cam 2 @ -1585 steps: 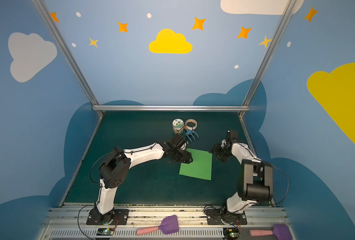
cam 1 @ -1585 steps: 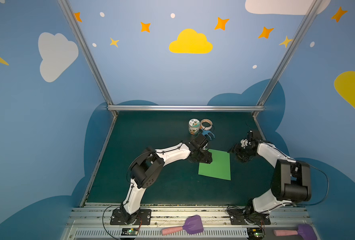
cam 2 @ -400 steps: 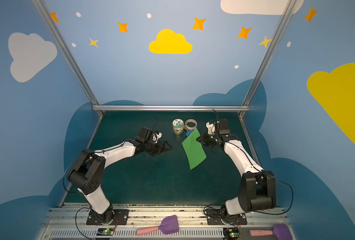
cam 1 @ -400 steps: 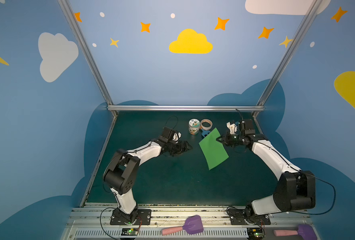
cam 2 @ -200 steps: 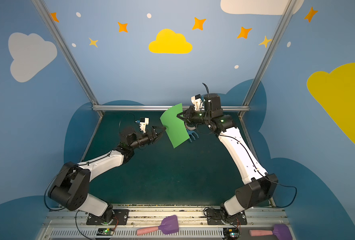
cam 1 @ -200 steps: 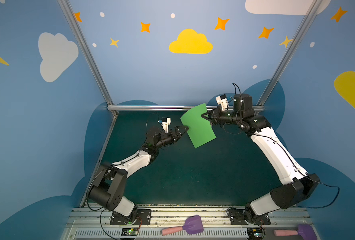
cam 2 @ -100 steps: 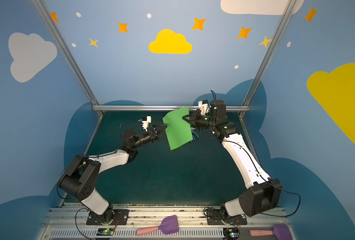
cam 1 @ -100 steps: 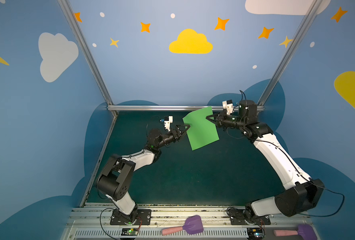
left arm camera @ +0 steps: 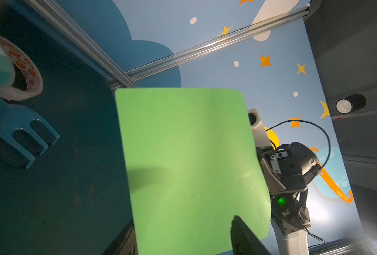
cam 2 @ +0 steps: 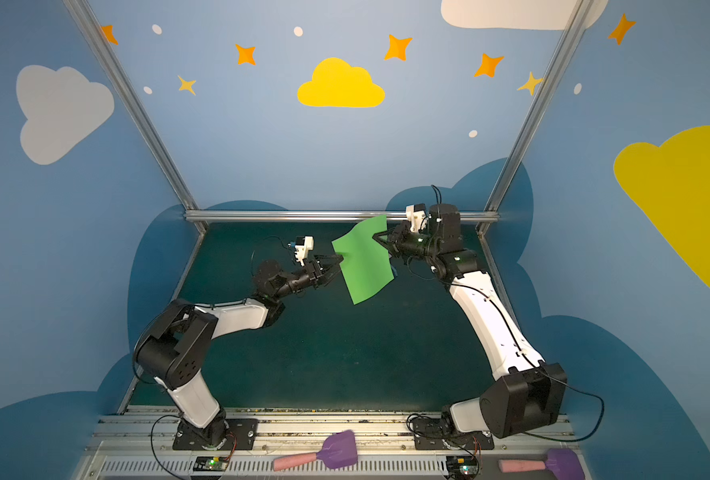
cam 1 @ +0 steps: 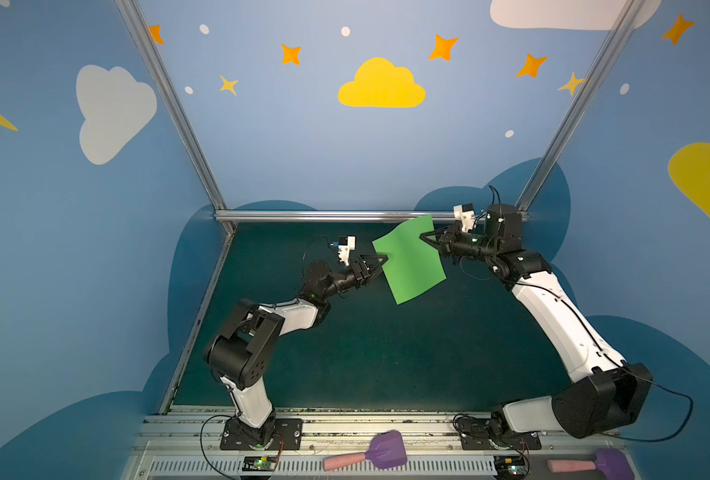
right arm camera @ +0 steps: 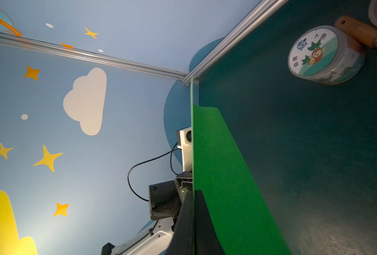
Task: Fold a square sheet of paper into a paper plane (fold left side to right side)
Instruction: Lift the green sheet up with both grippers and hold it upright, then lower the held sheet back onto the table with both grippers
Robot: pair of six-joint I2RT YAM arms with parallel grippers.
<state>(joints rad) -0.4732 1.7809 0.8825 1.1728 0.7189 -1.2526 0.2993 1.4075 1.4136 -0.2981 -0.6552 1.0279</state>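
Hanging in mid-air over the far part of the tabletop [cam 1: 386,357], at the upper centre of both top views, the square sheet of paper [cam 1: 409,259] is tilted and shows no crease yet. The right pincer [cam 1: 424,240] is pressed together on the sheet's upper right edge and carries it alone. The left pincer [cam 1: 382,264] is spread, with a jaw on either side of the sheet's left edge, and does not appear to be gripping. The risk, I judge, lies in this second grasp. The paper is limp and held at one spot, so a jaw nudging its edge could bend or crumple it. If the left pincer closes askew, or the arms pull apart, the sheet could twist, tear or slip, skewing the left-to-right fold.
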